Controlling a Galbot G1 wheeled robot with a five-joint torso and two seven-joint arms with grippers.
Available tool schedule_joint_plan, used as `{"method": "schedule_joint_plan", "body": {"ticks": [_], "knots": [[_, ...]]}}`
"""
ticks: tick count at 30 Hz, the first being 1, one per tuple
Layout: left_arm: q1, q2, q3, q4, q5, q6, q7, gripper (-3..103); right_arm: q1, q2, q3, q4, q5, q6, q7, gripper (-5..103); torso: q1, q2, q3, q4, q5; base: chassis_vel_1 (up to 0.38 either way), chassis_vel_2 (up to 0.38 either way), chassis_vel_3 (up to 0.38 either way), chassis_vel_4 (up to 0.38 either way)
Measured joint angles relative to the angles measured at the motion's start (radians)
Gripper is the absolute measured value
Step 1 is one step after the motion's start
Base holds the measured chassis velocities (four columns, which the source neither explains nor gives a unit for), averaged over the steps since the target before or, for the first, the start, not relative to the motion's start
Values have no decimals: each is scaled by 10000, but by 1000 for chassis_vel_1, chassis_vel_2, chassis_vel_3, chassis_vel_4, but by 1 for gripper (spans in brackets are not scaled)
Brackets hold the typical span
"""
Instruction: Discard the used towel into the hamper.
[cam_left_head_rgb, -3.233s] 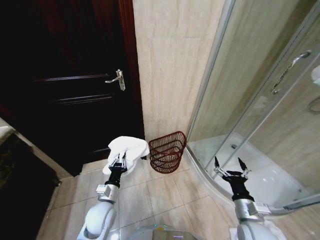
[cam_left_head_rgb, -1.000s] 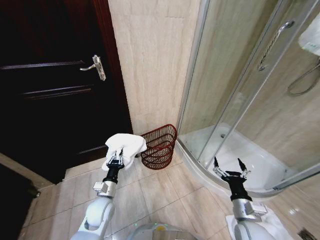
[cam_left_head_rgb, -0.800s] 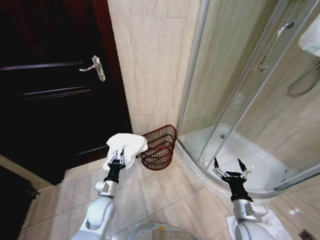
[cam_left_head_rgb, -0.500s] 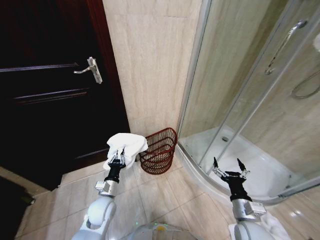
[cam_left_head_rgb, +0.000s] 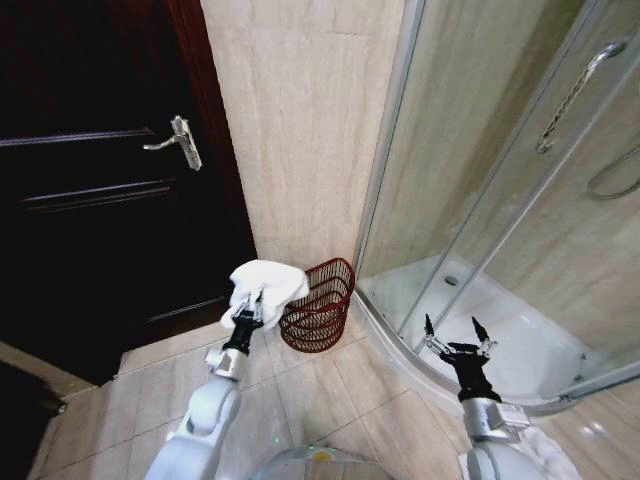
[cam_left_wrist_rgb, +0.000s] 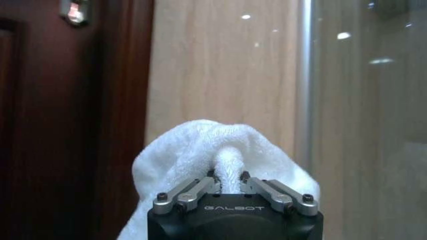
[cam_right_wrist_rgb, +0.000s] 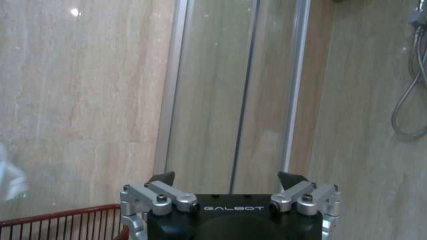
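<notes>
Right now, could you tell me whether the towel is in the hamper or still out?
Out. The left pincer holds the towel bunched in the air beside the hamper.

"GALBOT" printed in pale letters on the black body of the left tool, just behind its fingers. Same word, "GALBOT", on the black body of the right tool. No other readable text, number or sign anywhere.

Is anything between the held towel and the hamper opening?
Nothing visible. The left hand is shut on the towel, raised just beside the hamper rim, whose open top looks unobstructed. The right hand hangs open by the shower enclosure.
</notes>
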Motion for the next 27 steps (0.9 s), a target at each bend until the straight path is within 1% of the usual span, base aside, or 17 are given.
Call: {"method": "schedule_joint_plan", "body": {"ticks": [2, 4, 5, 6, 9, 10, 11, 13, 15, 16, 18, 19, 20, 22, 23, 26, 27], "knots": [[-259, 67, 110, 133, -77, 106, 94, 10, -9, -1, 3, 0, -1, 0, 4, 100, 1, 0, 1, 1, 0, 0, 0, 0, 0], [-1050, 240, 459, 627, -160, 314, 406, 10, -93, -1, 46, 5, -1, 28, 2, 100, 3, 1, 2, -1, -2, 0, 0, 0, 0], [-1050, 240, 459, 627, -160, 314, 406, 10, -93, -1, 46, 5, -1, 28, 2, 100, 3, 1, 2, -1, -2, 0, 0, 0, 0], [-1373, 296, 613, 868, -167, 376, 489, 10, -138, -1, 60, 35, 21, 29, 1, 100, 3, 2, 3, 1, 1, 0, 0, 0, 0], [-2831, 529, 1202, 1796, -331, 819, 771, 10, -262, -1, 95, 326, 172, -18, 0, 100, 4, 5, 4, -1, -3, 0, 0, 0, 0], [-2831, 529, 1202, 1796, -331, 819, 771, 10, -262, -1, 95, 326, 172, -18, 0, 100, 4, 5, 4, -1, -3, 0, 0, 0, 0], [-3310, 628, 1369, 2121, -380, 1030, 869, 10, -262, -1, 119, 394, 188, -42, 0, 100, 4, 6, 4, -2, 0, 0, 0, 0, 0], [-4187, 838, 1703, 2724, -443, 1641, 1191, 10, -236, -2, 143, 499, 234, -101, 9, 100, 5, 7, 5, -3, -4, 0, 0, 0, 0], [-4896, 1104, 2045, 3172, -572, 2333, 1831, 10, -206, -1, 156, 546, 286, -136, 13, 100, 7, 7, 6, -1, -3, 0, 0, 0, 0], [-4896, 1104, 2045, 3172, -572, 2333, 1831, 10, -206, -1, 156, 546, 286, -136, 13, 100, 7, 7, 6, -1, -3, 0, 0, 0, 0], [-5577, 1408, 2549, 3522, -895, 2995, 2626, 10, -201, -1, 173, 552, 457, -173, 17, 100, 7, 9, 7, 2, 0, 0, 0, 0, 0], [-5783, 1487, 2767, 3638, -1010, 3145, 2826, 10, -206, -1, 197, 535, 513, -175, 17, 100, 7, 10, 7, 2, -1, 0, 0, 0, 0], [-5783, 1487, 2767, 3638, -1010, 3145, 2826, 10, -206, -1, 197, 535, 513, -175, 17, 100, 7, 10, 7, 2, -1, 0, 0, 0, 0], [-6391, 1557, 3361, 4014, -1179, 3349, 3240, 10, -226, -1, 271, 434, 564, -150, -9, 100, 7, 10, 7, 2, -2, 0, 0, 0, 0], [-6391, 1557, 3361, 4014, -1179, 3349, 3240, 10, -226, -1, 271, 434, 564, -150, -9, 100, 7, 10, 7, 2, -2, 0, 0, 0, 0], [-7296, 1348, 3996, 4623, -1215, 3542, 3489, 10, -235, -1, 323, 385, 660, -114, -13, 100, 7, 12, 8, -1, -1, 0, 0, 0, 0], [-7296, 1348, 3996, 4623, -1215, 3542, 3489, 10, -235, -1, 323, 385, 660, -114, -13, 100, 7, 12, 8, -1, -1, 0, 0, 0, 0]]}}
